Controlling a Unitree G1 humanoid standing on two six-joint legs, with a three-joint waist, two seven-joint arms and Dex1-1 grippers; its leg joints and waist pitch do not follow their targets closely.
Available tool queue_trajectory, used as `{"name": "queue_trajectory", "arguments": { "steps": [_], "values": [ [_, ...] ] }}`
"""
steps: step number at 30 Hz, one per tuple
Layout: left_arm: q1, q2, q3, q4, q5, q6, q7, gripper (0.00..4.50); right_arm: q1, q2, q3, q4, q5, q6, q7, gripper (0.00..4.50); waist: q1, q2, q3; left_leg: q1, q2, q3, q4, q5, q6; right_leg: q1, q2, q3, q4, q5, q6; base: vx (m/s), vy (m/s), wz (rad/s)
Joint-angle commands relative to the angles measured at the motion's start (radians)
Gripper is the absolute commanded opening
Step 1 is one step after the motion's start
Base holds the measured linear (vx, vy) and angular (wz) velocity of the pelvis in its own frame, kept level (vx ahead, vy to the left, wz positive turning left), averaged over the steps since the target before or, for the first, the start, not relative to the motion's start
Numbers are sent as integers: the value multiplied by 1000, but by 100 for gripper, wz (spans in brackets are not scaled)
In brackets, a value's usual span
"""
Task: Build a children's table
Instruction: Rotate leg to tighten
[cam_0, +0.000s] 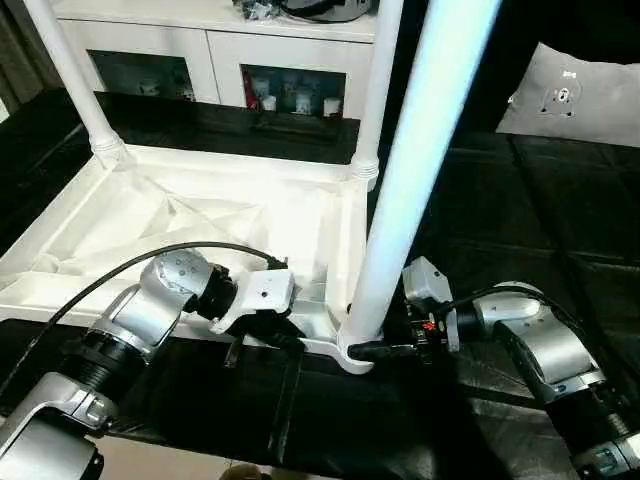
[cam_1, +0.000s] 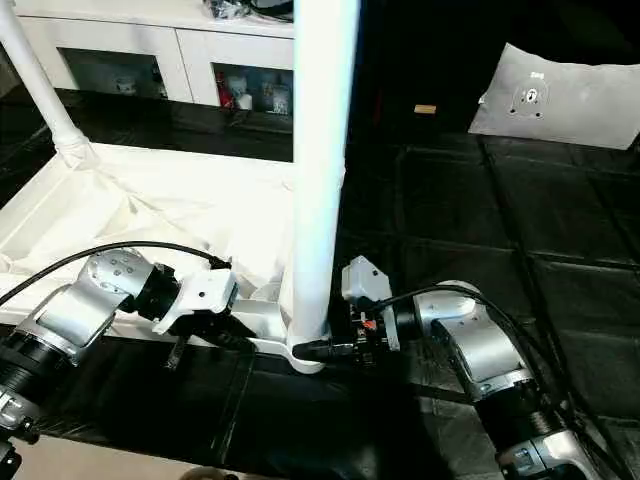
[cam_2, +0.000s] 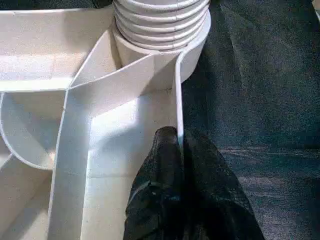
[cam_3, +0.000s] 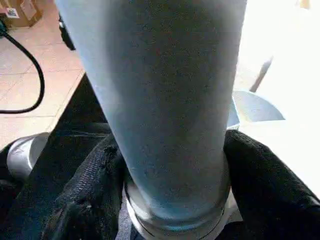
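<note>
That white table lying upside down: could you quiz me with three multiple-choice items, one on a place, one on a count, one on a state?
1. Where is the right gripper?
A. At the foot of the near leg
B. On the cabinet
C. On the grey cushion

2. How many legs stand in the table?
A. One
B. Three
C. Five

3. What is the left gripper doing?
A. Hanging open in the air
B. Pinching the table's side wall
C. Holding a cable

Key: 1 A, its fingers flank the leg just above the corner socket. 2 B, two at the far corners and one near. 3 B, its fingers are shut on the thin wall beside the near socket.
</note>
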Motion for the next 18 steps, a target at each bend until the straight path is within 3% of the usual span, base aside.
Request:
{"name": "queue_trajectory", "arguments": {
  "steps": [1,6,8,11,12,16,17,18],
  "values": [
    [-10,-1,-16,-16,-5,-13,-47,0,-3,-3,8,-7,4,17,5,268,-2,-2,-67,-3,46,-1,-64,-24,76,64,-77,43,-54,39,-273,0,0,0],
    [26,-57,44,-54,-30,95,99,0,50,37,-27,-65,51,112,-71,263,0,2,-65,-2,48,-1,-65,-36,68,62,-78,43,-56,30,-279,0,0,0],
    [42,-73,56,-71,-19,135,160,0,68,60,-39,-80,53,129,-123,262,-3,-2,-61,0,48,0,-67,-62,61,60,-78,44,-62,-7,-274,0,0,0],
    [88,-142,107,-131,-25,248,313,0,123,131,-50,-110,35,140,-263,261,-8,-5,-52,-1,48,-1,-76,-105,25,59,-80,46,-76,-150,-234,0,0,0],
    [104,-176,122,-160,-12,292,378,0,148,166,-46,-124,21,142,-320,261,-11,-7,-49,-1,44,-2,-79,-138,19,59,-82,44,-88,-241,-211,0,0,0],
    [118,-253,142,-192,22,369,511,0,167,249,-43,-122,-28,158,-458,261,-37,-9,-45,-6,40,-5,-83,-152,15,56,-77,45,-97,-326,-161,0,0,0],
    [117,-254,143,-192,22,370,513,0,167,250,-44,-122,-29,159,-460,261,-40,-8,-45,-5,40,-4,-82,-150,15,53,-77,46,-97,-324,-162,0,0,0],
    [111,-301,157,-199,36,413,592,0,155,309,-57,-99,-45,171,-551,261,-43,-8,-44,-5,38,-4,-81,-155,18,51,-77,47,-100,-338,-158,0,0,0]
  ]
}}
